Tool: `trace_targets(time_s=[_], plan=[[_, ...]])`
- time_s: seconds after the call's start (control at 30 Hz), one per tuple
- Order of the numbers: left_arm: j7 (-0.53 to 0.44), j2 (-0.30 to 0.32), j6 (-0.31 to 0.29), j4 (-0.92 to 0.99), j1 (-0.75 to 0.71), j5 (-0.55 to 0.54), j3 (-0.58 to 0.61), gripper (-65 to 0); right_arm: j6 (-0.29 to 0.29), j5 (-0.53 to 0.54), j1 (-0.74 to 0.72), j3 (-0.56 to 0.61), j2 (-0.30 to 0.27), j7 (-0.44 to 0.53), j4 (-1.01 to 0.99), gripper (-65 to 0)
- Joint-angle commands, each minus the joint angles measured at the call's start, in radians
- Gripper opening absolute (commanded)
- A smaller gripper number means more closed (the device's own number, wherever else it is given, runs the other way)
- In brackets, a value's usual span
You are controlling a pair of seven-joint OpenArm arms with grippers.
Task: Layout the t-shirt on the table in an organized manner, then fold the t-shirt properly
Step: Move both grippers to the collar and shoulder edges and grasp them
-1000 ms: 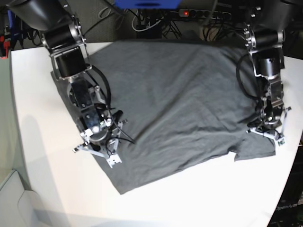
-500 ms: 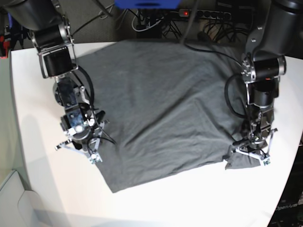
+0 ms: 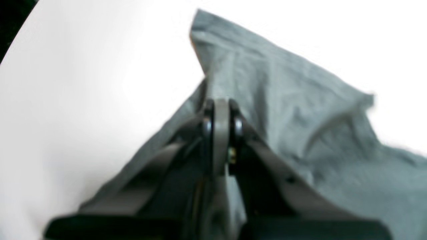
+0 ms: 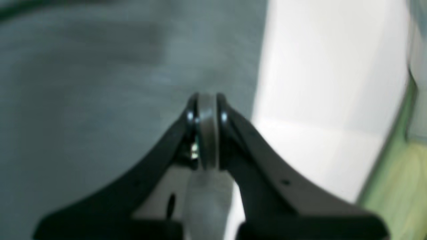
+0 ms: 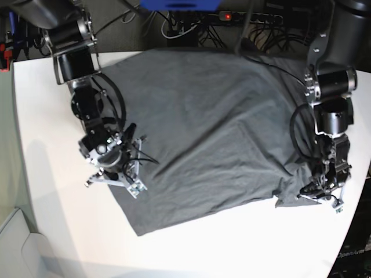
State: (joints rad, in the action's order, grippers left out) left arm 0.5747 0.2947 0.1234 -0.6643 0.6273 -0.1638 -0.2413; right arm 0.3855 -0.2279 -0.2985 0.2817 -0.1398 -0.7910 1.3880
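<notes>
The dark grey t-shirt (image 5: 208, 127) lies spread over the white table (image 5: 232, 243), with its front right corner bunched into folds. At that corner my left gripper (image 5: 317, 197) is shut on the cloth. The left wrist view shows its closed tips (image 3: 220, 106) pinching a strip of t-shirt (image 3: 300, 126) while a rumpled flap reaches out over the table (image 3: 66, 83). My right gripper (image 5: 113, 184) is shut on the shirt's left edge. In the right wrist view its tips (image 4: 206, 100) clamp grey t-shirt (image 4: 83, 100) fabric beside bare table (image 4: 317, 100).
A power strip (image 5: 249, 16) and tangled cables lie beyond the table's far edge, next to a blue object (image 5: 179, 4). The table's curved left edge (image 5: 20, 174) borders a pale surface below. White tabletop runs along the front.
The right gripper has stayed almost in place at the shirt's left edge. The left gripper has moved right and toward the front, while the bunched corner's tip has stayed almost in place.
</notes>
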Motion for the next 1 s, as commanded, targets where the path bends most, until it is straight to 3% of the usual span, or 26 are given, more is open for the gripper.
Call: trace_targets(time_s=[0.0, 0.27, 0.4, 0.67, 0.97], plan=[[0.024, 0.019, -0.003, -0.071, -0.007, 0.000, -0.016, -64.8, 0.011, -0.005, -0.012, -0.003, 0.002, 0.011, 0.043, -65.0], [0.400, -0.010, -0.003, -0.624, -0.327, 0.004, -0.174, -64.8, 0.060, -0.005, 0.154, 0.020, 0.002, 0.009, 0.232, -65.0], [0.477, -0.047, -0.003, -0.773, -0.462, 0.007, -0.208, -64.8, 0.060, -0.005, 0.209, 0.055, 0.001, 0.009, 0.271, -65.0], [0.396, -0.075, -0.003, -0.658, -0.528, 0.008, -0.208, -64.8, 0.060, -0.005, 0.219, 0.058, 0.004, 0.011, 0.178, -65.0], [0.163, -0.064, -0.003, -0.360, -0.432, 0.010, -0.204, -64.8, 0.056, -0.005, 0.107, 0.054, 0.004, 0.017, -0.051, -65.0]])
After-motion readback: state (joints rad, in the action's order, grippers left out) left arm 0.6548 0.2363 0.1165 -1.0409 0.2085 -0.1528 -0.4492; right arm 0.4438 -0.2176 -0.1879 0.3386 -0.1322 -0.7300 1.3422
